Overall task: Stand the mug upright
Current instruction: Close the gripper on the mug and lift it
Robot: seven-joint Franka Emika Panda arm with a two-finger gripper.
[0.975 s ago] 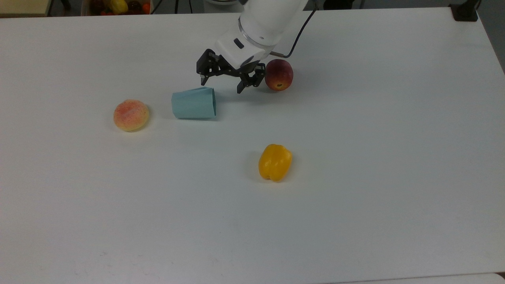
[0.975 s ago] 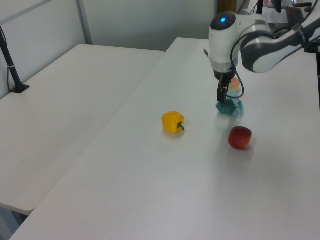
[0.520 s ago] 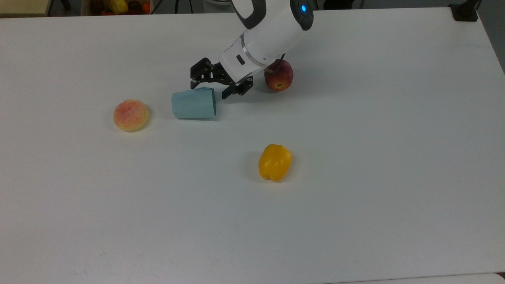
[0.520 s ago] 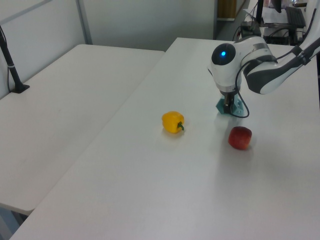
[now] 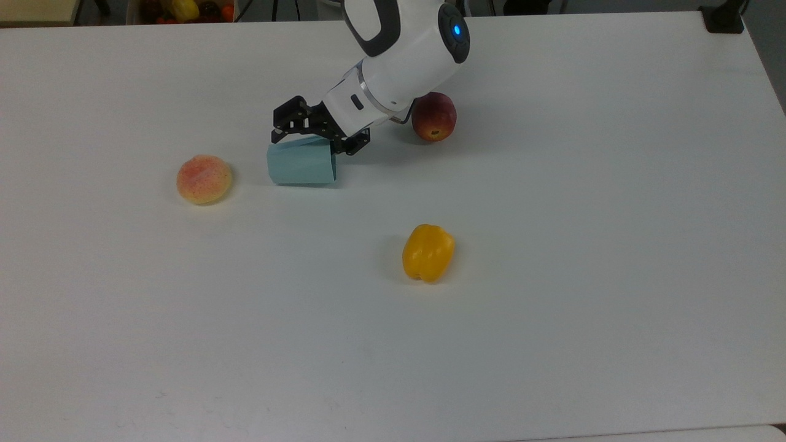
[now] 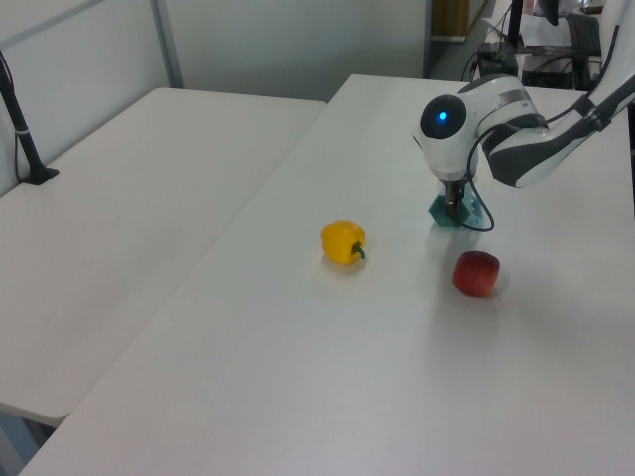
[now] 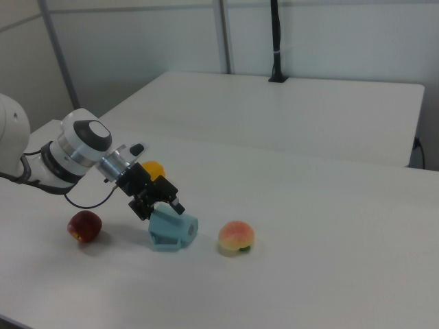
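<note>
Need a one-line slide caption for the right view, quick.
Open pincer reaching over the tipped teal mug, between a red apple and a peach.

No legible text, label, brand, number or sign appears on any surface in the top view, the left view or the right view.

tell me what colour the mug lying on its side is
Pale teal; the mug shows best in the top view.
</note>
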